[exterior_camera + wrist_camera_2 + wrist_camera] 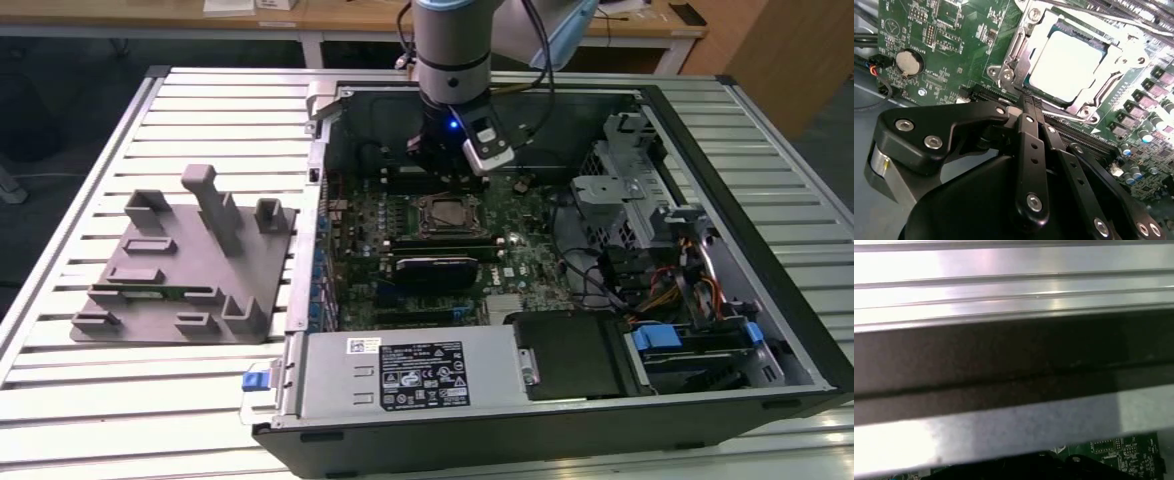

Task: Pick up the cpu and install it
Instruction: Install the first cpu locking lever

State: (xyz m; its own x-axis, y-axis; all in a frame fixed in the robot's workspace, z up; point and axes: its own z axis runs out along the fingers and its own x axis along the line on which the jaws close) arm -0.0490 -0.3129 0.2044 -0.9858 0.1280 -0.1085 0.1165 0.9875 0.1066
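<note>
We see the cpu (1066, 62) already seated in the motherboard socket (1019, 60), so installation looks done. Our end effector (1030, 102) hangs just beside it, fingers pressed together, holding nothing.

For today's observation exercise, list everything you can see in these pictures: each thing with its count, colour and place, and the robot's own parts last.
computer case: one, black, open, on the slatted table
table: one, silver, slatted, under the case
motherboard: one, green, inside the case
cpu: one, silver top, seated in the socket
socket: one, metal-framed, mid motherboard
coin battery: one, silver, on the motherboard
fixture: one, grey, at the exterior view's left of the case
arm: one, grey, above the case
gripper: one, black, fingers together, beside the socket, holding nothing
</note>
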